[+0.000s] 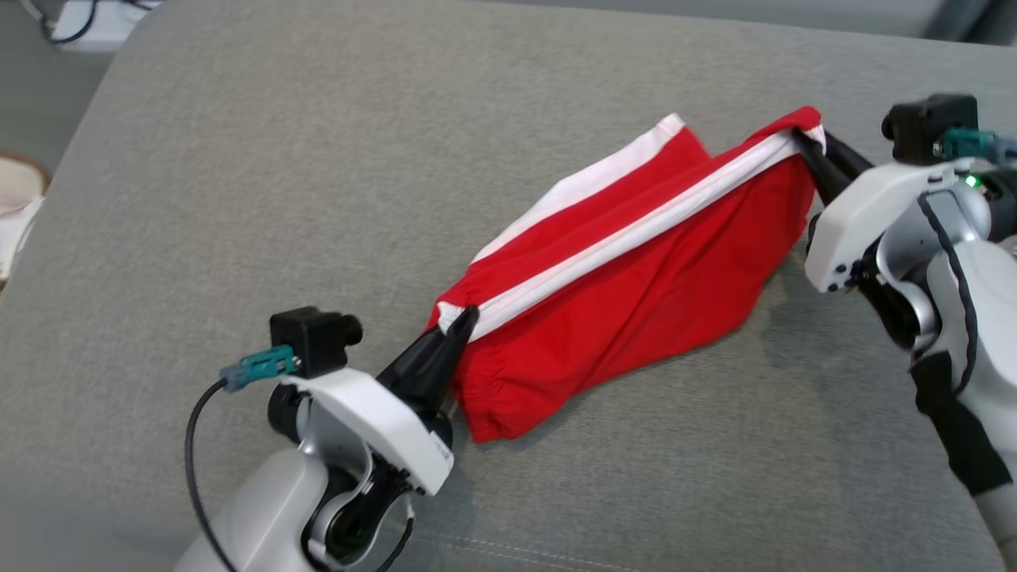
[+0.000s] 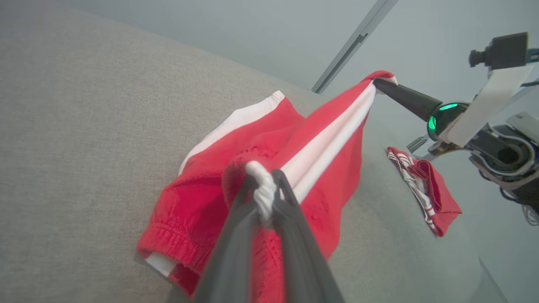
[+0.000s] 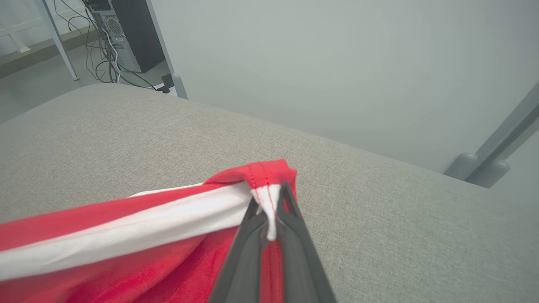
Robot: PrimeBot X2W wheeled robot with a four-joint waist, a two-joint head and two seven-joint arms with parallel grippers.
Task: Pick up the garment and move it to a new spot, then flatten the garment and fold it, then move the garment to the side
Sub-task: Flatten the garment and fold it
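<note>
Grey cushion (image 1: 318, 159) fabric spreads under one red garment (image 1: 636, 294) with white stripes. The garment is stretched between two grippers, its lower folds lying on the cushion's middle. The left gripper (image 1: 461, 322) pinches one white-striped end and the right gripper (image 1: 806, 147) pinches the other, both with jaws pressed onto cloth. The left wrist view adds a second red-and-white cloth (image 2: 425, 185) at the cushion's edge. The right wrist view adds one computer tower (image 3: 113, 33) and cables (image 3: 105, 63) beyond the cushion.
</note>
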